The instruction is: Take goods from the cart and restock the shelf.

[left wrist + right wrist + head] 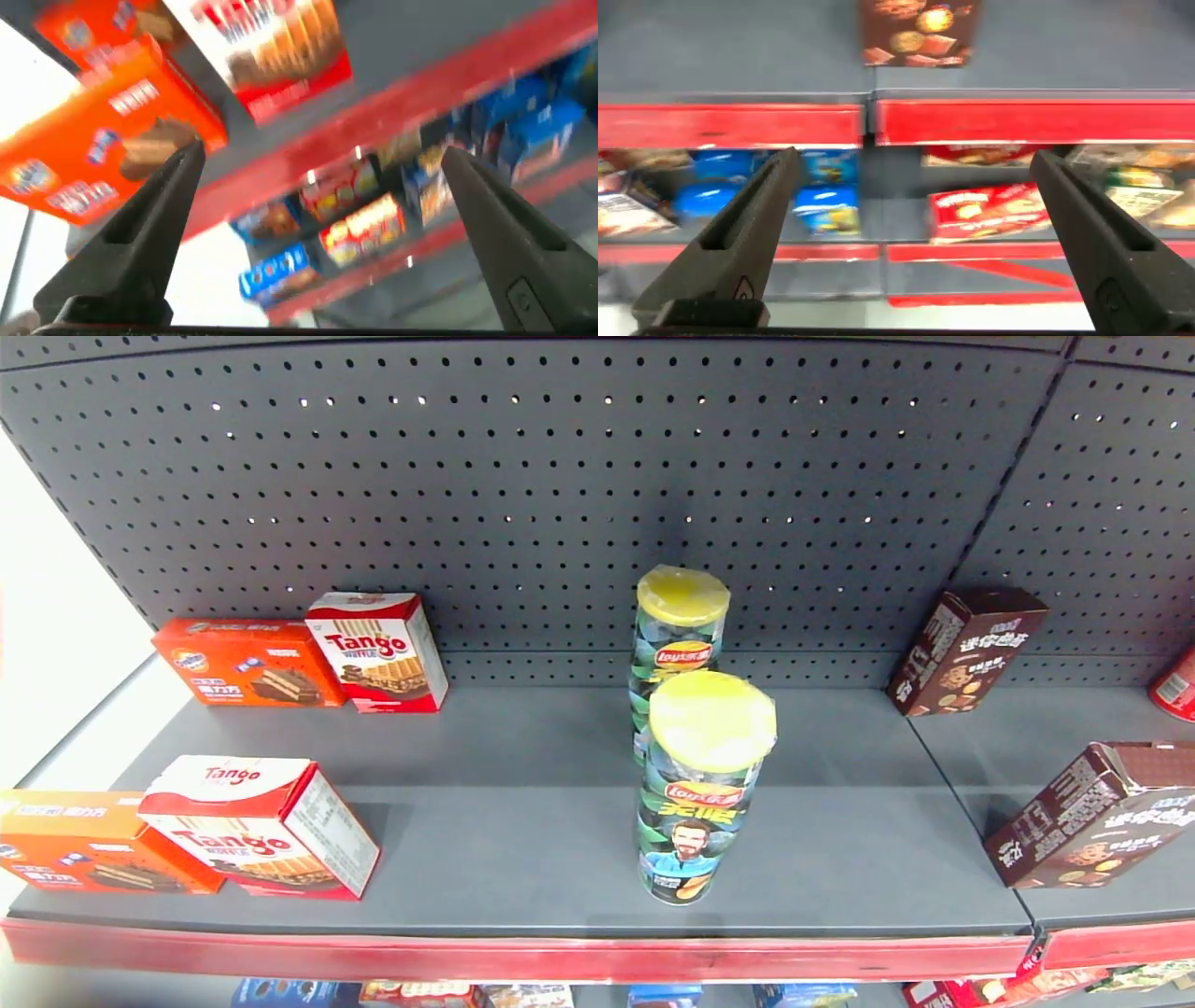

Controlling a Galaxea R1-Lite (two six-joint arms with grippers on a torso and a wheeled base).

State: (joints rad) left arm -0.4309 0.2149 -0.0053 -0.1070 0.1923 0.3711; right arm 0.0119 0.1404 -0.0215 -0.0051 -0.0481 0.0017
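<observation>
The left gripper is spread wide with nothing between its fingers, just off the front of the shelf. Past its tips lie an orange snack box and a red-and-white wafer box, both close to the shelf's red front lip. The right gripper is spread just as wide and is equally empty. It faces the same lip farther along, with a brown biscuit box on the board beyond it. Under the lip sit lower-shelf packs (blue and red, too blurred to count).

From the head view the goods come in twos, one near the front and one at the back. There are two crisp tubes with yellow lids, upright mid-shelf, the front one close before the rear one. On the left, two wafer boxes each have one of two orange snack boxes beside them. Two brown biscuit boxes stand tilted on the right. One red tin is cut off by the right edge. A grey pegboard backs it all.
</observation>
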